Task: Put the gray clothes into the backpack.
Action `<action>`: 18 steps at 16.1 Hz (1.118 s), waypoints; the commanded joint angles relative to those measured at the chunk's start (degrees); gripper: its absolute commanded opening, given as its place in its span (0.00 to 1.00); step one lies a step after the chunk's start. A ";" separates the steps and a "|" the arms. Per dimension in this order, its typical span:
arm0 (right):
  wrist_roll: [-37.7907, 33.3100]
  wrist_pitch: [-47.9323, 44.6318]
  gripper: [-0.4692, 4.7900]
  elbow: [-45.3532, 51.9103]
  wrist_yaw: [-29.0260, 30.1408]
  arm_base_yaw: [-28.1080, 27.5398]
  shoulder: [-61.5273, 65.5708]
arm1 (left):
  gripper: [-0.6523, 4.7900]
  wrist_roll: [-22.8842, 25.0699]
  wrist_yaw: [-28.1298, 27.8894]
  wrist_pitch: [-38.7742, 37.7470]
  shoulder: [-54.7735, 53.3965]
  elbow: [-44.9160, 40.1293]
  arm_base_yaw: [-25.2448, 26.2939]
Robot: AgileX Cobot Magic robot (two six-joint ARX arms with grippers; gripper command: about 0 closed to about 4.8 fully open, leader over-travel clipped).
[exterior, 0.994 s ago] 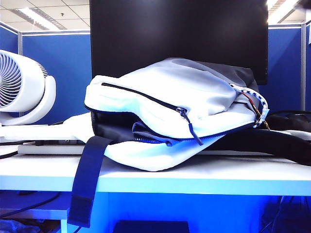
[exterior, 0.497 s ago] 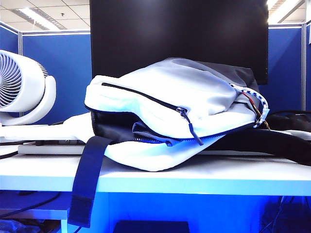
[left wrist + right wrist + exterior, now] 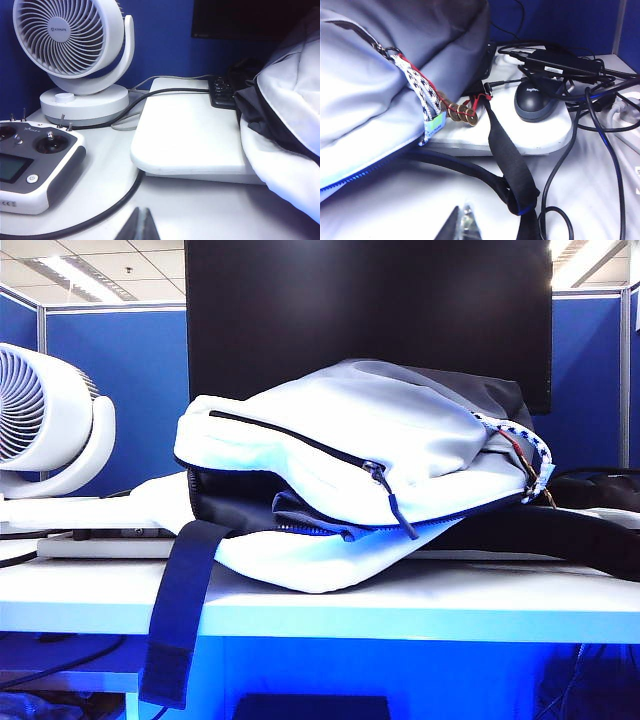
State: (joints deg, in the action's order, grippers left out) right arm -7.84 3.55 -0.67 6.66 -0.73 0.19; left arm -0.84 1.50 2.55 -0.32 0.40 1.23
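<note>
The white backpack (image 3: 350,440) lies on its side on the table, its blue-edged zipper open along the front. In the opening a dark gray fold of the gray clothes (image 3: 305,510) shows, tucked inside against the dark lining. Neither gripper appears in the exterior view. My left gripper (image 3: 141,226) is shut with nothing in it, over the table beside the backpack's white flank (image 3: 285,165). My right gripper (image 3: 465,224) is shut and empty too, near the backpack's speckled cord (image 3: 417,87) and a dark strap (image 3: 507,155).
A white fan (image 3: 70,40) and a remote controller (image 3: 30,160) stand by the left gripper, beside a white board (image 3: 190,130) and a keyboard (image 3: 222,92). A mouse (image 3: 535,97), a power adapter (image 3: 560,62) and cables lie near the right gripper. A strap (image 3: 180,610) hangs over the table edge.
</note>
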 commanded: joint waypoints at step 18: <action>-2.45 -0.35 0.08 0.07 -1.86 0.02 -0.09 | 0.11 0.39 0.22 0.44 0.13 0.02 0.00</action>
State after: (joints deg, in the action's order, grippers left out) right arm -10.07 3.55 -0.56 4.99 -0.73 0.19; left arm -0.84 1.50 2.55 -0.32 0.40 1.23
